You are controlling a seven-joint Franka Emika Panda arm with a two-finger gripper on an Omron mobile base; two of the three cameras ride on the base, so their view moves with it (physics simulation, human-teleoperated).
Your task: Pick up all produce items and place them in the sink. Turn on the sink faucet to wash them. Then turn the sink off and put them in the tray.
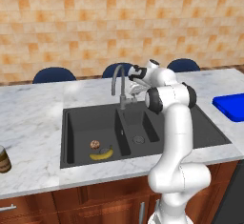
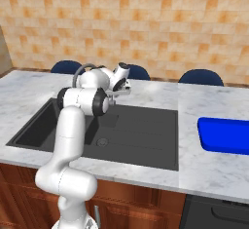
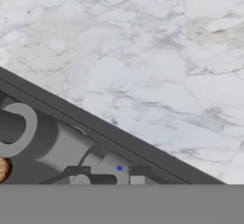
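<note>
Gripper [image 1: 136,90] at the faucet [image 1: 119,87] base, jaws open down by the lever; can't tell if they actually touch it. Banana [image 1: 102,154] and brown ball [image 1: 95,145] lie side by side in the sink's [image 1: 200,137] left basin. Blue tray [image 2: 223,135] sits on the bench [image 1: 33,123], right of sink.

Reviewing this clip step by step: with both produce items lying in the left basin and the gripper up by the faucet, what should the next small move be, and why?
Probably nudge the lever handle sideways to start the water. The banana and brown ball already lie in the sink, and the open gripper sits at the base of the faucet, right by the lever. No water shows at the spout, and the tray holds nothing.
</note>
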